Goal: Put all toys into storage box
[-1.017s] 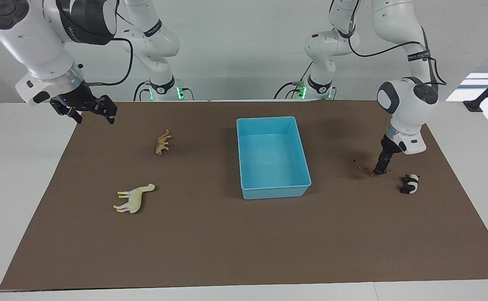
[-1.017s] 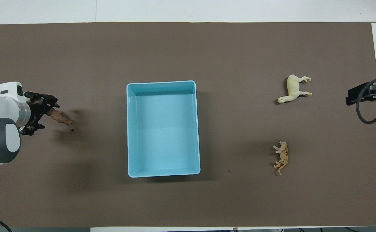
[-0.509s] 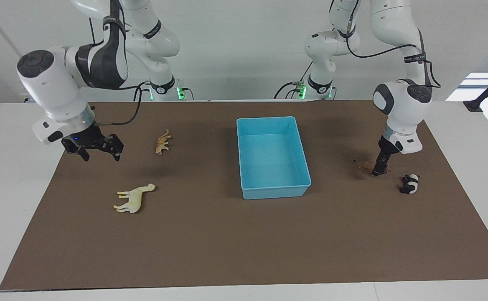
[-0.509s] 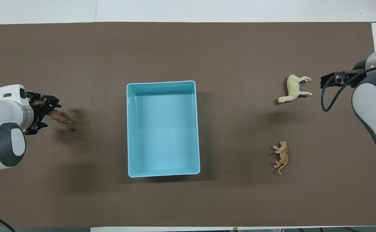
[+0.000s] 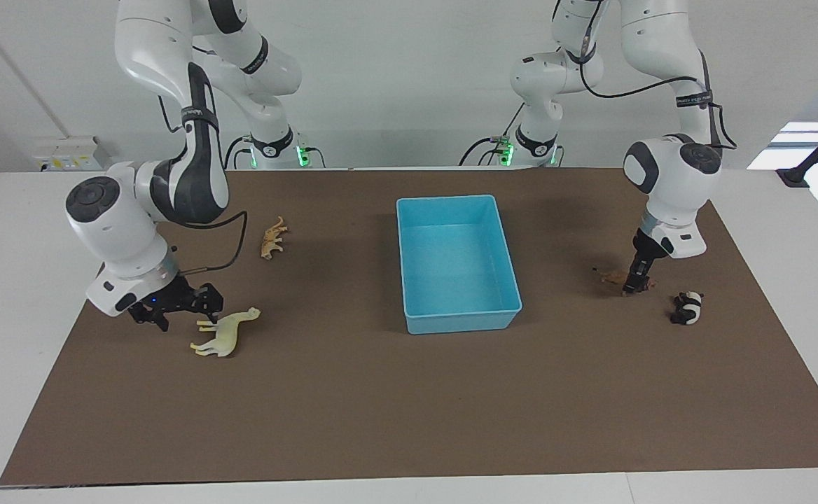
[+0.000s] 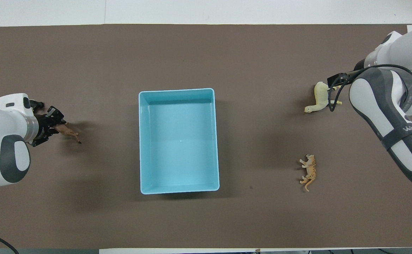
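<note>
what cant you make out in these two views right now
- Black-and-white plastic panda figurine: only partly visible in the overhead view, apparently covered there by the left arm's white wrist.
- Brown plastic lion figurine: one end is covered by the left gripper in both views.
- Cream-yellow plastic horse figurine: in the overhead view the right arm's cable and black fitting cover part of its hind end.

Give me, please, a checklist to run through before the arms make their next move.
1. Storage box empty, nothing over it: ok.
2. Left gripper down at the lion: ok.
3. Lion firmly held: cannot tell.
4. Right gripper jaws open: ok.
5. Right gripper centred on the horse: not ok, it sits by the hind legs.
6. Tiger lying clear of both arms: ok.
</note>
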`<state>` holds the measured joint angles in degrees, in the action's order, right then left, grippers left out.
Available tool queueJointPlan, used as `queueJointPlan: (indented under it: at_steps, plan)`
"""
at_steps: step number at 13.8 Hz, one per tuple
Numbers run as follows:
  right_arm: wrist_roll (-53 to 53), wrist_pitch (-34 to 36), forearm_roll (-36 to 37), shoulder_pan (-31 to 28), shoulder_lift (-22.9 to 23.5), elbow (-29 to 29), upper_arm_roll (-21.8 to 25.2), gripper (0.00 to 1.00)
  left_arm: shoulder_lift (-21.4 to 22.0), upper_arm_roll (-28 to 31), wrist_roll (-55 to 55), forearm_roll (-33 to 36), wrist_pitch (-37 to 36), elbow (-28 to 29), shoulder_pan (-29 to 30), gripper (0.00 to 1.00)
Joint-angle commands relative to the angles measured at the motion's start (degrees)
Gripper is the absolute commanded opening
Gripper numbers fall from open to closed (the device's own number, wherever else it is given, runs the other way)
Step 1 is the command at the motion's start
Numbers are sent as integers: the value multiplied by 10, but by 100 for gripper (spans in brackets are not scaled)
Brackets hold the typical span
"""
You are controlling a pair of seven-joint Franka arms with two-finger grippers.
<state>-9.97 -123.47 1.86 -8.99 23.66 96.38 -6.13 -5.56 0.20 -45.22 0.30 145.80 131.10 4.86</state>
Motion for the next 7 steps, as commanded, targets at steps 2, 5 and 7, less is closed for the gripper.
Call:
queueJointPlan:
  at_steps: [2,5,7]
  plan:
    - [-9,-55,-1,22,55,-28,-4,100,-10,2,-4,10,-78,-69,-19,18]
    - [-8,-67,0,21,64,-16,-3,100,-26,-4,-22,-5,-288,-238,-58,18]
    - [-8,-64,0,18,64,-7,-3,100,-16,-5,-53,-35,-349,-269,-119,19]
